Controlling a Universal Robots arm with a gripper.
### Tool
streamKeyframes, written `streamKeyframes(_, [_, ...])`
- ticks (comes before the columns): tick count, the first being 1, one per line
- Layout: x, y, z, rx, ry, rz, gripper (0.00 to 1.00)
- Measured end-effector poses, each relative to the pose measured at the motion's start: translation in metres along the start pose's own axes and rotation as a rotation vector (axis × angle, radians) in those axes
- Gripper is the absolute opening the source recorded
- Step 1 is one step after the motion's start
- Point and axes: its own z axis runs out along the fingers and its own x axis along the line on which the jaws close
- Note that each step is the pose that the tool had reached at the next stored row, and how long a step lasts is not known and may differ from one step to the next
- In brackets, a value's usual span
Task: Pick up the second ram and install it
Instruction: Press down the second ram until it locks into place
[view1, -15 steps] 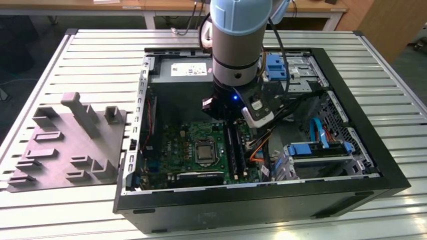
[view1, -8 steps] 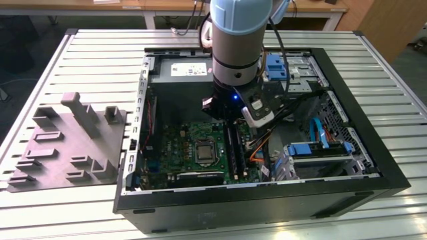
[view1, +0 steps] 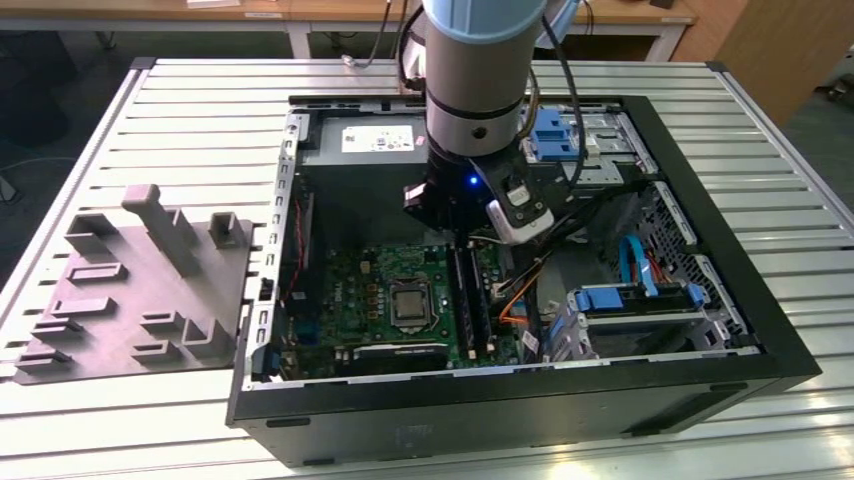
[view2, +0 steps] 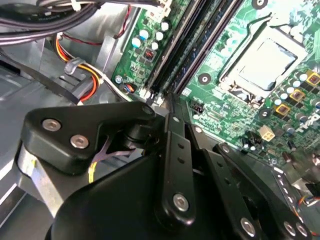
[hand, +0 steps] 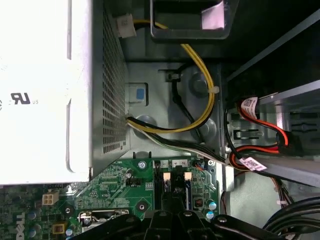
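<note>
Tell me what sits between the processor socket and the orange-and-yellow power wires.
In the second wrist view, the long black memory slots run between the processor socket and the orange-and-yellow wires, along the green board's edge.

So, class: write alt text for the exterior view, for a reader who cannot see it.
A robot arm reaches down into an open computer case on a slatted metal table, its gripper over the memory slots of the green motherboard. A grey moulded tray lies beside the case.
</note>
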Motion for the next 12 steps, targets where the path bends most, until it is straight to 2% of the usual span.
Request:
streamKeyframes(4, [-0.0003,-0.006,-0.0007,0.0008,0.0002,0.0,0.1])
streamKeyframes(12, [-0.0015,-0.0322,-0.0026,0.0007,0.0001,0.0,0.1])
